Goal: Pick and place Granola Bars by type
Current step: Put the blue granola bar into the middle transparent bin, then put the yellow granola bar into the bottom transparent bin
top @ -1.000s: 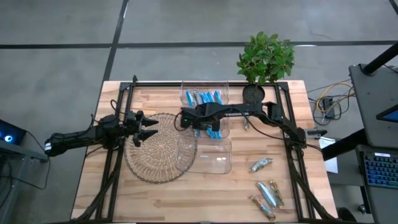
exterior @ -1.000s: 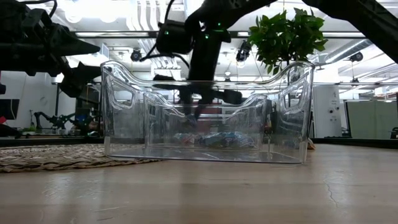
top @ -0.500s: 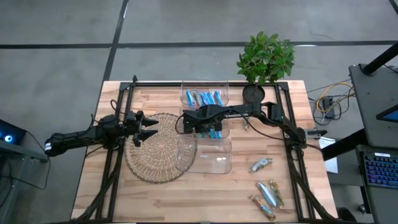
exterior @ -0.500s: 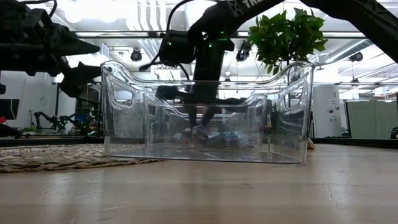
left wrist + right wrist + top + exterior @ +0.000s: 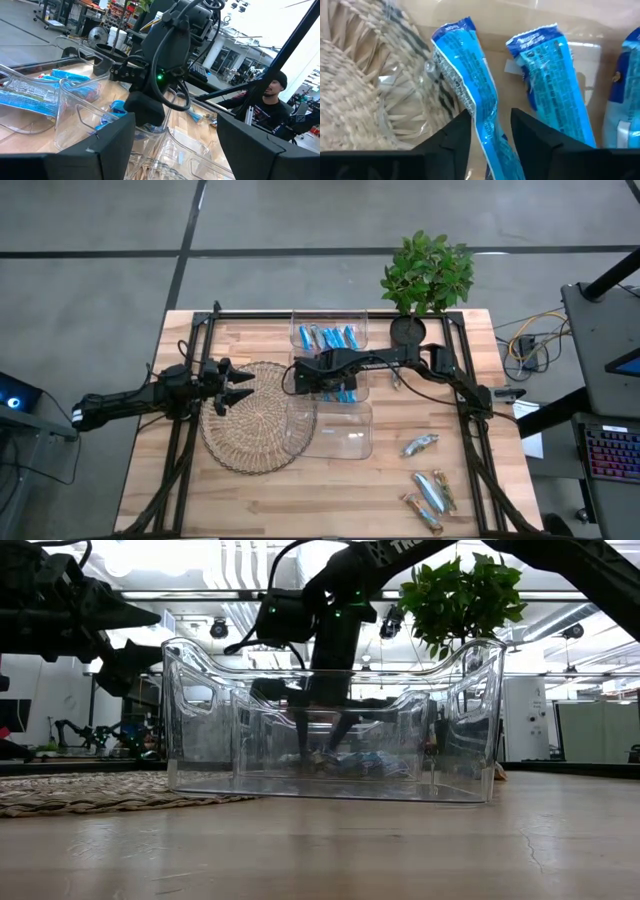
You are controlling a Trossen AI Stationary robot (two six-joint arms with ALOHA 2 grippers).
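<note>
Glossy crinkled blue foil granola bars (image 5: pixel 470 95), clear smooth plastic bins (image 5: pixel 330 720), rough woven straw mat (image 5: pixel 255 415), pale matt wood table (image 5: pixel 330 490).

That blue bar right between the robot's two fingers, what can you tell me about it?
The blue bar is a long, slim packet in a shiny bright blue wrapper with small white print and a crimped, saw-edged end. It lies tilted inside a clear bin, beside a second blue bar. The right gripper straddles it with fingers slightly apart, close on either side; whether they touch it is hard to tell. A woven mat shows through the bin's wall beside it.
</note>
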